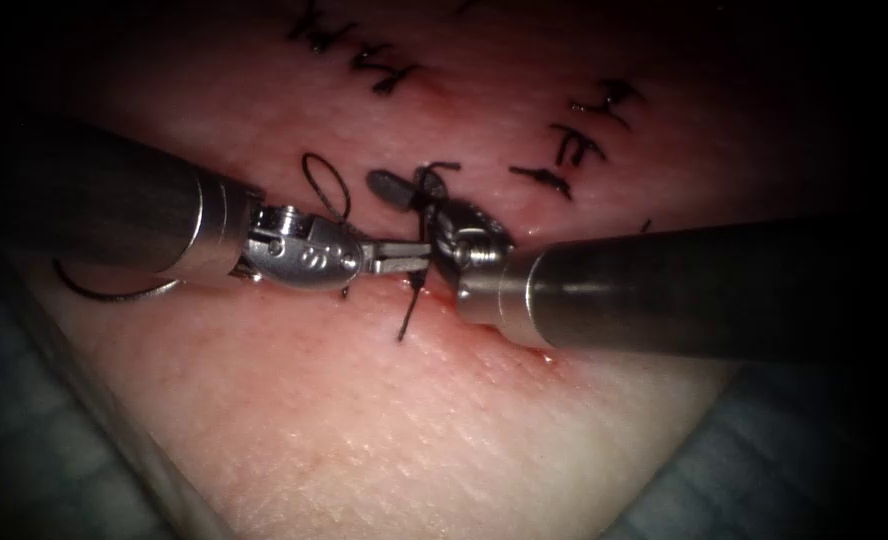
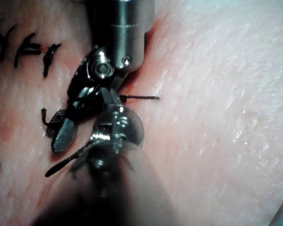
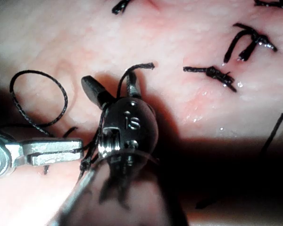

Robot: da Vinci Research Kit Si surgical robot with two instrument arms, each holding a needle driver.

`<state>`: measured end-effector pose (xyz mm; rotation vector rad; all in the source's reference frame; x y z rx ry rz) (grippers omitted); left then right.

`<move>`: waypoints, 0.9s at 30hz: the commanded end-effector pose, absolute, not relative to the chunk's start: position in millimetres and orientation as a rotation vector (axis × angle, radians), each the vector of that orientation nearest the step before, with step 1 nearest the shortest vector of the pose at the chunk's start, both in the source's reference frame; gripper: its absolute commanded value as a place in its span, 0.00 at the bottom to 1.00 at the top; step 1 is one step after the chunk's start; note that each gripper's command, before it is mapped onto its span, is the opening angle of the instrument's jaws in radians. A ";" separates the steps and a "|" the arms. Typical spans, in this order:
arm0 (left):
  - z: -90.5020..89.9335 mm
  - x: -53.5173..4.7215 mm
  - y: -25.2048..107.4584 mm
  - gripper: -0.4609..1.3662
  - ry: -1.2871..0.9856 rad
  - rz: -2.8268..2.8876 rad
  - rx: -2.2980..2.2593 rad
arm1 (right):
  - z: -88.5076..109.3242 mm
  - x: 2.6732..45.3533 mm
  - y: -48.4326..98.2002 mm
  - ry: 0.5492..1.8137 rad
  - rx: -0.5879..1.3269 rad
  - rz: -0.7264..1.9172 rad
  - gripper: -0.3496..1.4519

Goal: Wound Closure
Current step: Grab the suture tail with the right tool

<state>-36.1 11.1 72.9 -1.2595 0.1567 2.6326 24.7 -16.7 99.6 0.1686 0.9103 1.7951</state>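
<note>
My left tool's jaws point right and are shut on the black thread just above the cut in the tissue; they also show in the right wrist view. The right tool's jaws stand open, pointing up and left, with thread wound about them and a short thread end arching between them, as the right wrist view shows close up. A thread loop lies on the tissue left of the cut. The curved needle lies loose on the tissue at far left, partly under the left shaft.
Several finished black stitches run up along the closed part of the cut, with more further back. Red fluid tints the tissue under the right shaft. The tissue's edge drops to grey cloth at the lower left and right.
</note>
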 end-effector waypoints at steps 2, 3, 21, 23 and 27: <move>72.9 -36.1 11.0 0.06 0.152 2.636 -1.259 | 99.1 24.7 -16.8 0.909 0.161 1.799 0.35; 72.9 -36.1 11.0 0.06 0.152 2.636 -1.259 | 98.8 24.6 -16.8 0.915 0.153 1.802 0.31; 73.5 -35.5 11.4 0.06 0.149 2.638 -1.266 | 93.5 24.6 -16.8 0.952 -0.001 1.673 0.00; 73.8 -35.2 11.5 0.06 0.147 2.638 -1.270 | 92.9 24.5 -17.0 0.959 -0.015 1.652 0.00; 74.7 -34.4 12.3 0.06 0.148 2.641 -1.269 | 91.2 23.9 -17.3 0.978 -0.029 1.618 0.00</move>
